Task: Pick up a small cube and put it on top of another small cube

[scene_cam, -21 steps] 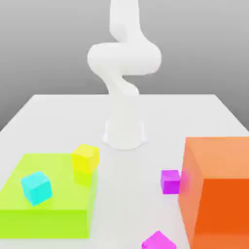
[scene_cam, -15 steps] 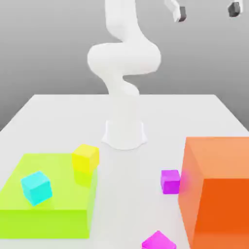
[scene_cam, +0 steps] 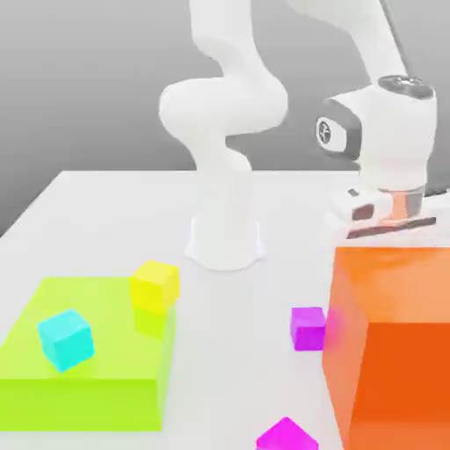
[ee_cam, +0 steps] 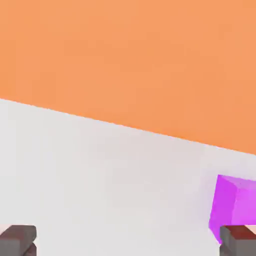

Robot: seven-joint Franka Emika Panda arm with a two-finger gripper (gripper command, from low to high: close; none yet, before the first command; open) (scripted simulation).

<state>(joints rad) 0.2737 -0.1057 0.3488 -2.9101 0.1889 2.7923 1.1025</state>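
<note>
gripper (ee_cam: 128, 241) jaws spread wide, purple cube (ee_cam: 235, 205) partly cut off, pink cube (scene_cam: 286, 437) cropped

The hand (ee_cam: 128, 241) has come down a long way in the exterior view. Half a second or so ago, only its two dark tips showed high up, between one and two o'clock; before that, none of it was in sight. Now its white body sits toward three o'clock, just past the top edge of the orange block (scene_cam: 400, 352), which hides its lower part. The wrist (scene_cam: 395, 136) has come into sight at two o'clock, and the forearm (scene_cam: 365, 31) at one o'clock. Together, wrist and hand now cover the table's (scene_cam: 114, 220) far corner, which was visible before.
</note>
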